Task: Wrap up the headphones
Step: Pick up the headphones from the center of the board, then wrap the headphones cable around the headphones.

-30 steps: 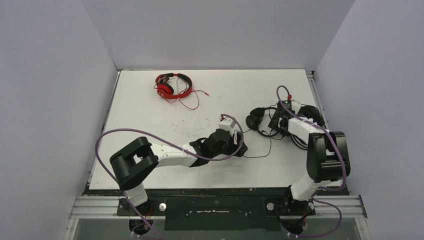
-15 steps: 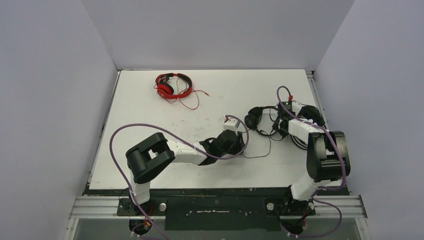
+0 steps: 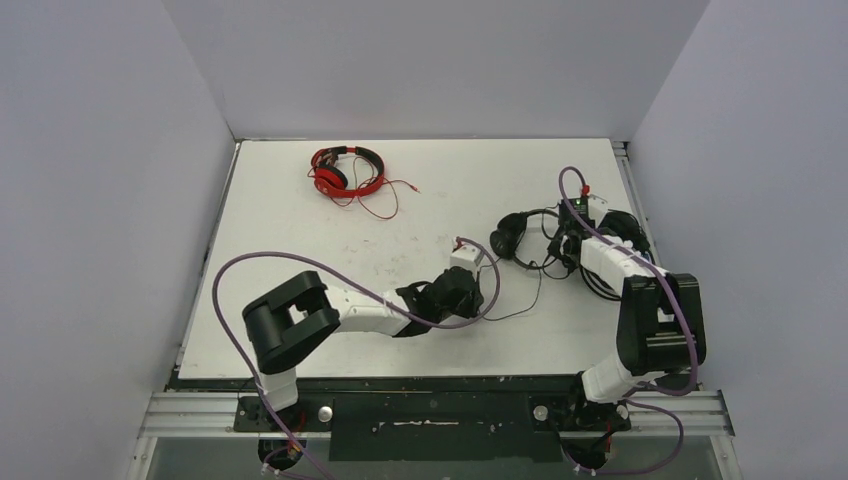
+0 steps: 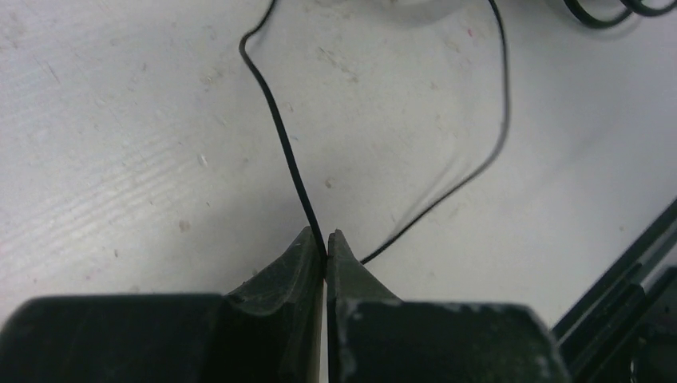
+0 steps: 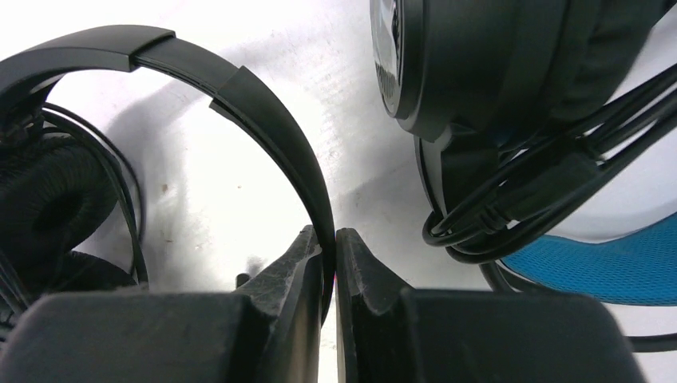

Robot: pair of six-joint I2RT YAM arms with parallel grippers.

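All-black headphones (image 3: 512, 237) lie right of the table's centre, their thin black cable (image 3: 530, 290) trailing toward the near edge. My left gripper (image 3: 482, 297) is shut on that cable (image 4: 281, 136), pinched at the fingertips (image 4: 326, 243). My right gripper (image 3: 562, 238) is shut on the black headband (image 5: 239, 88), held between its tips (image 5: 329, 239). Headphones with a blue headband (image 5: 615, 263) and bundled cord (image 5: 519, 199) lie just to the right (image 3: 620, 235). Red headphones (image 3: 345, 170) with a loose red cord (image 3: 385, 200) lie at the far left.
White table top (image 3: 330, 250) with grey walls on three sides. A metal rail (image 3: 430, 410) carrying the arm bases runs along the near edge. The left arm stretches low across the near middle.
The left gripper closed on the black cable. The right gripper closed on the black headband and shifted a little farther back.
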